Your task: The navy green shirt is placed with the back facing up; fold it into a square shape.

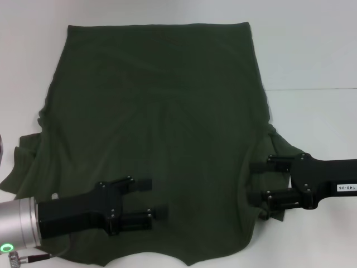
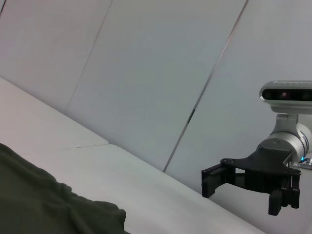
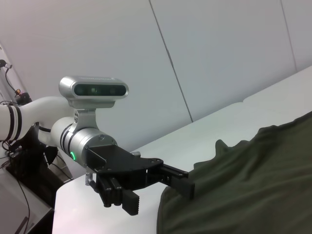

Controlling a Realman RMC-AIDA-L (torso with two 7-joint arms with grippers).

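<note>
head view shows the navy green shirt (image 1: 156, 134) spread plain side up across the white table (image 1: 312, 56), filling the centre of the frame. left gripper (image 1: 149, 197) hovers over the lower left of the cloth, fingers parted and holding nothing. right gripper (image 1: 257, 182) sits at the lower right, at the shirt's rumpled edge, fingers spread too; whether it touches the fabric, i cannot tell.
</note>
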